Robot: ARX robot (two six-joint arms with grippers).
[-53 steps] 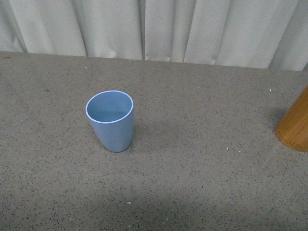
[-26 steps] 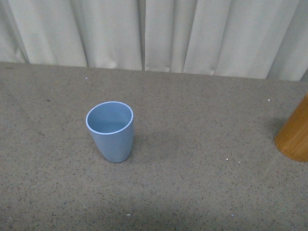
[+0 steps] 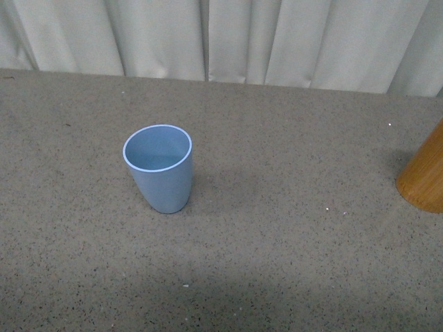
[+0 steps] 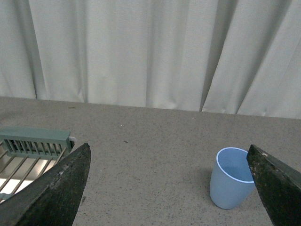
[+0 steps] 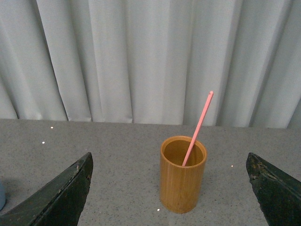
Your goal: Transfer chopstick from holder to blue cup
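The light blue cup (image 3: 160,168) stands upright and empty left of the table's middle; it also shows in the left wrist view (image 4: 231,178). The tan wooden holder (image 3: 423,174) is cut off at the right edge of the front view; the right wrist view shows it whole (image 5: 182,174), with one salmon-pink chopstick (image 5: 198,127) leaning out of it. My left gripper (image 4: 169,188) is open and empty, well short of the cup. My right gripper (image 5: 169,188) is open and empty, facing the holder from a distance. Neither arm shows in the front view.
A white curtain (image 3: 221,38) hangs along the table's far edge. A grey-green rack with slats (image 4: 33,143) lies on the table, seen only in the left wrist view. The tabletop (image 3: 291,263) is speckled grey-brown.
The front view shifts slightly down and then back up; the cup and holder keep their places on the table.
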